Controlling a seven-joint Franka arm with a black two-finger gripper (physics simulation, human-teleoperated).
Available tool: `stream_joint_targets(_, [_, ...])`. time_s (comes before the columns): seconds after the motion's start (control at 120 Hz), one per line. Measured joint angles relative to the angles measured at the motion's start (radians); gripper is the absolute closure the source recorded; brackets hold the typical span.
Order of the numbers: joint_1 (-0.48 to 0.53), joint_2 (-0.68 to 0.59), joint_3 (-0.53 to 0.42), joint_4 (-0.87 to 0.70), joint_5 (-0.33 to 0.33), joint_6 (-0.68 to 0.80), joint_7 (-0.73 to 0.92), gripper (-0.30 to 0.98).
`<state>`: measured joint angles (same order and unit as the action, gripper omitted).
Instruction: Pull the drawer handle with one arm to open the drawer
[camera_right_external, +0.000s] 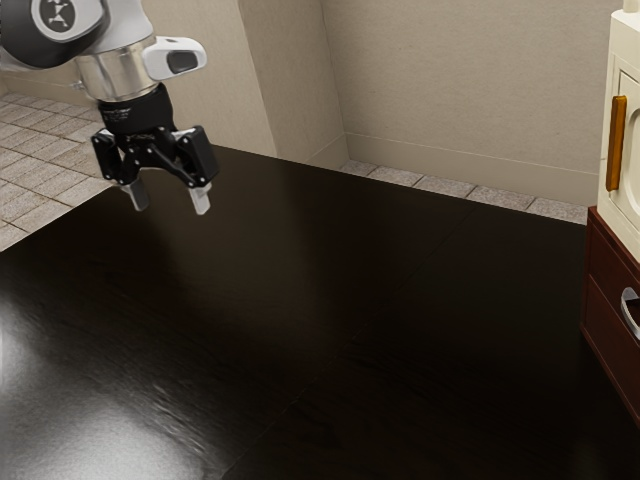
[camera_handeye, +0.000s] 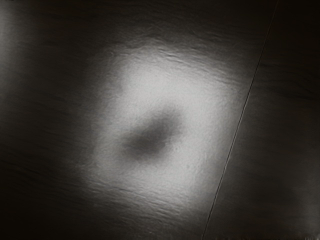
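Note:
My gripper (camera_right_external: 171, 203) hangs above the dark table at the exterior view's upper left, pointing down, its two fingers spread with nothing between them. Far from it, at the exterior view's right edge, stands a dark red-brown drawer unit (camera_right_external: 608, 262). A curved silver handle (camera_right_external: 629, 312) is on its front, partly cut off by the picture's edge. How far any drawer stands out cannot be told from here. In the wrist view the table surface (camera_handeye: 280, 150) lies below my hand, with a bright reflection and a thin seam.
On top of the drawer unit sits a cream cabinet (camera_right_external: 622, 60) with an upright amber handle (camera_right_external: 616, 143). The glossy black table (camera_right_external: 330, 300) stretches between my gripper and the drawer unit. Beige walls (camera_right_external: 450, 80) rise behind.

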<state>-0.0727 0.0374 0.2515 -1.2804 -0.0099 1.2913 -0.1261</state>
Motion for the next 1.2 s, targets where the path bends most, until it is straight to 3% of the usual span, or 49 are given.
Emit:
stream_joint_targets(0.208, [-0.001,-0.002,0.0,0.011,-0.007,-0.002,0.001,0.0])
stream_joint_targets(0.283, [0.006,-0.025,-0.009,0.181,-0.002,-0.018,-0.001,0.0])
stream_joint_targets(0.367, [0.009,-0.044,-0.012,0.243,0.001,-0.027,-0.004,0.0])
stream_joint_targets(0.625, [0.026,-0.043,-0.013,0.248,-0.003,-0.034,-0.01,0.0])
stream_joint_targets(0.733, [0.045,-0.003,-0.013,0.231,-0.043,-0.027,-0.013,0.0])
stream_joint_targets(0.842, [0.01,-0.105,-0.017,-0.005,-0.057,-0.019,-0.06,0.0])
stream_joint_targets(0.925, [0.048,-0.273,-0.113,-0.302,-0.057,0.044,-0.103,0.0])
stream_joint_targets(1.0, [0.303,-0.435,-0.389,-0.52,-0.089,0.101,-0.142,0.0])
stream_joint_targets(1.033, [0.376,-0.493,-0.468,-0.583,-0.104,0.122,-0.162,0.0])
stream_joint_targets(1.108, [0.438,-0.546,-0.539,-0.674,-0.147,0.183,-0.204,0.0])
stream_joint_targets(1.2, [0.435,-0.558,-0.561,-0.717,-0.212,0.261,-0.275,0.0])
